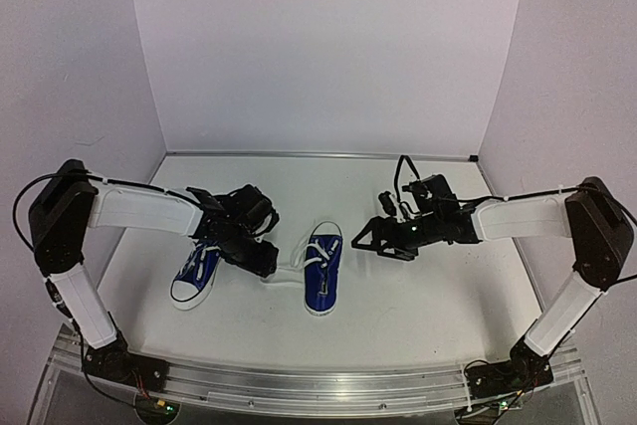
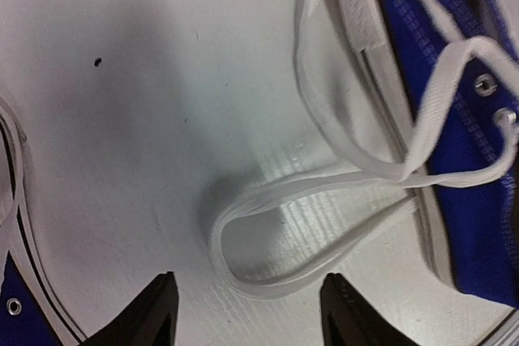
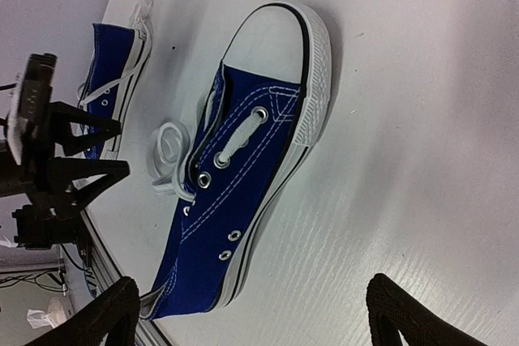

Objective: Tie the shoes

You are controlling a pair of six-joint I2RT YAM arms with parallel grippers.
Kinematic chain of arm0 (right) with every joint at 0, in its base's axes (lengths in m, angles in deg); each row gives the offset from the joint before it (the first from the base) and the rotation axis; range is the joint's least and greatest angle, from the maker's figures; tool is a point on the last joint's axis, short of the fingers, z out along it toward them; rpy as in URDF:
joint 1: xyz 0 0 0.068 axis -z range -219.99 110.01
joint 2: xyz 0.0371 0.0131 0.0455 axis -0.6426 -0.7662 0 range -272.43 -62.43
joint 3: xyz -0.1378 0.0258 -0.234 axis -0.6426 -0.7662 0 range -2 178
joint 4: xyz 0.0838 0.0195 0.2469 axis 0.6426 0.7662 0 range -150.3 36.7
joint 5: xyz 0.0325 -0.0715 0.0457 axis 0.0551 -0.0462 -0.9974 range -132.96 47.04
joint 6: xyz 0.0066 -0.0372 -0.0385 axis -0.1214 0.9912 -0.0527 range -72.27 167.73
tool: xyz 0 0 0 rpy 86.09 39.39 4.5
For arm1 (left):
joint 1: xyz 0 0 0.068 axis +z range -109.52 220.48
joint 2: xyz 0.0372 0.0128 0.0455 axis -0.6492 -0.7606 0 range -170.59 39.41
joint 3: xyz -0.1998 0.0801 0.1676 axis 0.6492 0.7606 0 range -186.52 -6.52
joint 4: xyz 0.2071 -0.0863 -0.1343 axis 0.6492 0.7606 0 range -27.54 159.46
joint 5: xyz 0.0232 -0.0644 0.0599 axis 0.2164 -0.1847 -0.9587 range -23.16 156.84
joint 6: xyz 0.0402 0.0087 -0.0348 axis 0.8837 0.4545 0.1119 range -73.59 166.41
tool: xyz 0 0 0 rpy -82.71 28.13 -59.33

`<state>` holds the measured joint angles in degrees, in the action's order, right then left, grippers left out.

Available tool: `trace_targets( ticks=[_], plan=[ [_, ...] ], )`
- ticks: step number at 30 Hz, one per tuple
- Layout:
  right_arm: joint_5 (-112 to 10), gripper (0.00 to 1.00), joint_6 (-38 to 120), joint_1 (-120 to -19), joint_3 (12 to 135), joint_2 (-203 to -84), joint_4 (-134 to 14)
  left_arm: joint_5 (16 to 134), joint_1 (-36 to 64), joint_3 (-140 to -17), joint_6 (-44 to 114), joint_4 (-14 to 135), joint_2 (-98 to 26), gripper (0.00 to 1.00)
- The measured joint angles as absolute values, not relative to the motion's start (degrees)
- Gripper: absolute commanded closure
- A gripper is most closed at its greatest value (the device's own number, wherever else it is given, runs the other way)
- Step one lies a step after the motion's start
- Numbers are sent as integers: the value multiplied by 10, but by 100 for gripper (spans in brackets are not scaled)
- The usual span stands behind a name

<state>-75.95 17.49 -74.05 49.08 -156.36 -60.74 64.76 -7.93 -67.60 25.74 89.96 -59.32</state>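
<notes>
Two small blue canvas sneakers with white laces and toe caps lie on the white table: the left shoe (image 1: 196, 274) and the right shoe (image 1: 322, 269). My left gripper (image 1: 265, 261) hovers between them, open and empty. In the left wrist view its fingertips (image 2: 154, 313) straddle a loose white lace loop (image 2: 268, 241) trailing from the right shoe (image 2: 470, 160). My right gripper (image 1: 361, 238) is open and empty to the right of the right shoe (image 3: 243, 176), fingers (image 3: 113, 313) spread wide. The lace loop (image 3: 166, 147) and the left shoe (image 3: 113, 70) also show there.
White walls close in the table (image 1: 428, 306) at the back and sides. An aluminium rail (image 1: 318, 385) runs along the near edge. The left gripper body (image 3: 57, 160) shows beyond the right shoe in the right wrist view.
</notes>
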Motion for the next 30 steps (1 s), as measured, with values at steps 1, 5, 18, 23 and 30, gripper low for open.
trace_targets(
  ticks=[1,5,18,23,30],
  plan=[
    [-759,7,175,-741,491,-1564,-608,643,-79,-680,256,904,-608,49],
    [-759,6,175,-741,492,-1563,-607,631,-79,-688,257,916,-650,57],
    [-759,11,193,-741,508,-1555,-597,651,-81,-710,270,936,-646,100],
    [-758,12,211,-741,532,-1547,-581,630,-82,-734,272,970,-593,100],
    [-754,12,224,-741,547,-1547,-565,597,-83,-766,276,1023,-545,100]
  ],
)
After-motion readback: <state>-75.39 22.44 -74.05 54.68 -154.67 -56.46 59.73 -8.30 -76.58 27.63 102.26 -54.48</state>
